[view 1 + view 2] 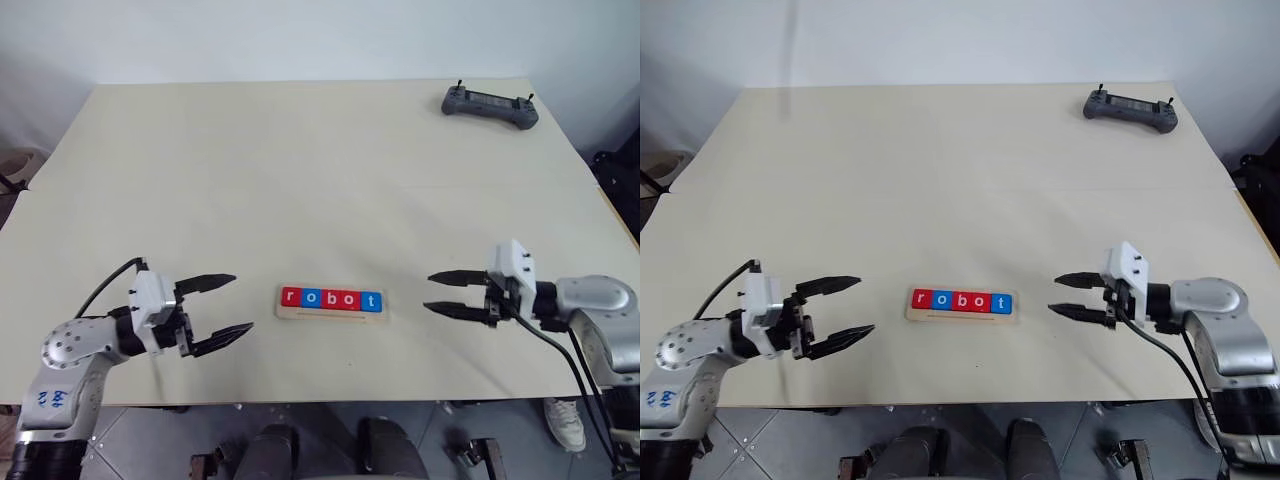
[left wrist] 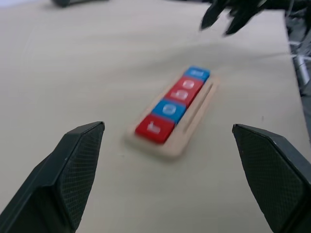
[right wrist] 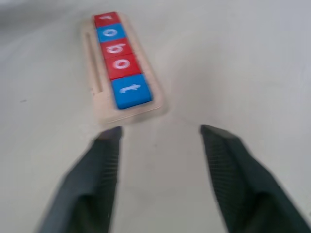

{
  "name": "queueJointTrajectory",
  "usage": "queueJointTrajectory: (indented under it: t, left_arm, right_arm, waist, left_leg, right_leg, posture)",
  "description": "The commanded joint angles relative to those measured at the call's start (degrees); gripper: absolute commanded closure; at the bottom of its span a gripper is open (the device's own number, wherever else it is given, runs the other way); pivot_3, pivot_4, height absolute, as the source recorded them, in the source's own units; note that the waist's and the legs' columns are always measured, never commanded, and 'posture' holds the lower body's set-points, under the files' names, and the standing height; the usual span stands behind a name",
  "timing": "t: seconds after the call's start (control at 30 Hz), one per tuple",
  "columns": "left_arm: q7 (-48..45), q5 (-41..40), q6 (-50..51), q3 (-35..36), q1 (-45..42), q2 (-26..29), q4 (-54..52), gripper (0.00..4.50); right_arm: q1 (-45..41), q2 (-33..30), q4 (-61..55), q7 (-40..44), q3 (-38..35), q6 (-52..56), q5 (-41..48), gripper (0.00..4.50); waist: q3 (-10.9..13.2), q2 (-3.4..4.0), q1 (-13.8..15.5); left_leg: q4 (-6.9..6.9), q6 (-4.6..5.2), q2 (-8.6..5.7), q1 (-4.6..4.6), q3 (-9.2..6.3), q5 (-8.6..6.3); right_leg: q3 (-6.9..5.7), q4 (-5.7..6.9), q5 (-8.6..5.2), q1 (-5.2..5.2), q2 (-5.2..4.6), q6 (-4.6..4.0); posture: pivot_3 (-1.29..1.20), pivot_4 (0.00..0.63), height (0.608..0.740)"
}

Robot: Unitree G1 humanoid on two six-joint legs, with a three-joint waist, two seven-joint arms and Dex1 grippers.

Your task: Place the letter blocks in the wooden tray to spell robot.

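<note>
Left eye view shows the five small square letter blocks (image 1: 331, 298), red and blue with white lowercase letters, seated side by side in the long pale wooden tray (image 1: 331, 314) near the front edge of the cream table (image 1: 300, 170). Read from left to right they spell r, o, b, o, t. The placing appears complete; the step in hand is judged to be a clean withdrawal. To do it well, both arms should move outward and away from the tray without sweeping across it, since a brushed tile could be knocked out of line.

The left gripper (image 1: 213, 314) hangs left of the tray, apart from it, its two black fingers spread wide and empty, pointing toward the blocks. The right gripper (image 1: 447, 293) sits right of the tray, also apart, fingers parted and holding nothing, aimed inward. A dark grey handheld controller (image 1: 490, 104) lies at the far right corner, well apart from the work.
</note>
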Motion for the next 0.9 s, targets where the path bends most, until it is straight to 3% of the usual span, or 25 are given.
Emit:
queueJointTrajectory:
  t: [0.03,0.1,0.3,0.9]
  left_arm:
    - [-1.60,-1.08,-1.37,3.58,0.69,2.01,0.79,0.00]
    - [-2.36,-0.86,-2.12,4.07,0.48,2.35,2.28,0.00]
    - [-4.26,0.73,-5.11,3.12,0.54,2.33,3.25,0.00]
    - [2.73,4.61,-5.63,1.44,0.92,0.75,0.76,0.00]
  right_arm:
    - [3.98,1.34,-2.04,2.24,-4.07,-7.78,2.64,0.44]
    - [5.88,1.74,-2.17,5.82,-4.77,-9.22,5.81,0.03]
    - [6.76,1.42,-3.26,5.63,-4.20,-7.27,7.95,0.03]
    - [2.78,2.48,-0.64,3.63,-2.01,-7.37,7.40,0.03]
  waist:
    - [0.00,0.00,0.04]
    - [0.00,0.00,0.05]
    - [0.00,0.00,-0.20]
    - [0.00,0.00,-0.07]
  left_leg:
    - [-0.01,0.00,0.00,0.01,0.00,0.00]
    - [-0.02,0.01,0.00,0.02,0.00,-0.01]
    - [-0.04,0.00,0.05,0.06,0.01,-0.01]
    - [-0.03,-0.01,0.05,0.05,0.01,-0.02]
  right_leg:
    - [0.00,0.00,0.00,0.02,0.00,0.00]
    - [0.00,0.00,0.00,0.02,0.01,0.00]
    - [0.02,0.00,0.00,0.02,-0.01,0.00]
    - [0.03,-0.01,0.00,0.01,-0.02,-0.01]
  posture:
    - [0.00,0.150,0.740]
    - [0.00,0.150,0.740]
    - [0.00,0.150,0.740]
    - [0.00,0.150,0.740]
